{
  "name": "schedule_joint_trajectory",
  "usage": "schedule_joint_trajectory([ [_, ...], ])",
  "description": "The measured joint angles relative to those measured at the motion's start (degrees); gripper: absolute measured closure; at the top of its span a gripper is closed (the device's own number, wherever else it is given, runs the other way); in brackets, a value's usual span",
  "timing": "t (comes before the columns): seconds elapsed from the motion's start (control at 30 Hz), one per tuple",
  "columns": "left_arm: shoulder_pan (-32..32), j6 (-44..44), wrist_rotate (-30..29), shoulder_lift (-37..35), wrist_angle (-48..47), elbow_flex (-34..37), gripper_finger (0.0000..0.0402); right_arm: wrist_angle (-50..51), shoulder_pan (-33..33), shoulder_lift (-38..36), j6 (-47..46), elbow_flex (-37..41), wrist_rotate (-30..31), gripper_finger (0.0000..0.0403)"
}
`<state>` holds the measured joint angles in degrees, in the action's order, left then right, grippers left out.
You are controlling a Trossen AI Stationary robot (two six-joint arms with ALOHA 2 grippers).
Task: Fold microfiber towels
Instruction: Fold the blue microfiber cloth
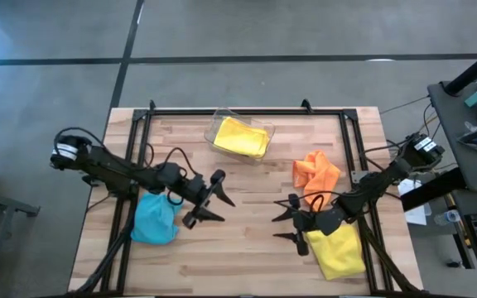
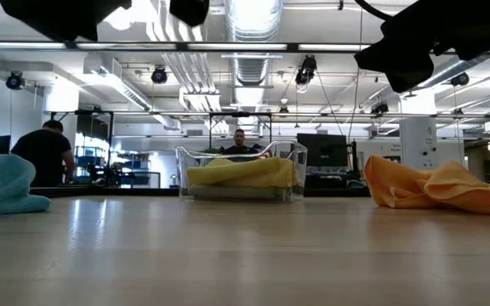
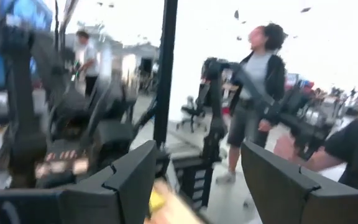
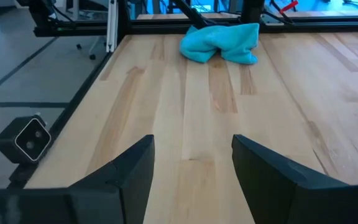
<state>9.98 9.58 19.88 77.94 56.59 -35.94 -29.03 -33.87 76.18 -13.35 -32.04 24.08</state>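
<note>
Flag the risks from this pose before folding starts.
1. Both tools open and empty: left tool, right tool. Nothing is gripped yet.
2. The blue towel and the yellow towel lie partly under the arms, so a descent may snag them.
3. The orange towel is crumpled; a grasp could catch several layers.

One camera hangs overhead, looking straight down on the whole worktop [image 1: 247, 165]. Another sits at the worktop's surface, facing level into the room; both catch the clear bin [image 1: 240, 135] and the orange towel [image 2: 432, 189]. The right wrist camera looks close across the boards at the blue towel [image 4: 221, 42], also visible from overhead.
</note>
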Motion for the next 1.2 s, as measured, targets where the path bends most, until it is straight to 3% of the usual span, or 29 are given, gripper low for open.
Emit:
schedule_joint_trajectory([
  [0.67, -0.53, -2.98, -4.13, 1.71, -0.12, -1.58, 0.0182, 1.42, 0.00, 0.00, -4.57, -0.02, 0.02, 0.0197],
  [1.2, -1.64, -6.01, -3.74, 1.71, -0.10, -1.81, 0.0182, 2.24, 0.71, 0.00, 3.32, 0.05, 0.01, 0.0197],
])
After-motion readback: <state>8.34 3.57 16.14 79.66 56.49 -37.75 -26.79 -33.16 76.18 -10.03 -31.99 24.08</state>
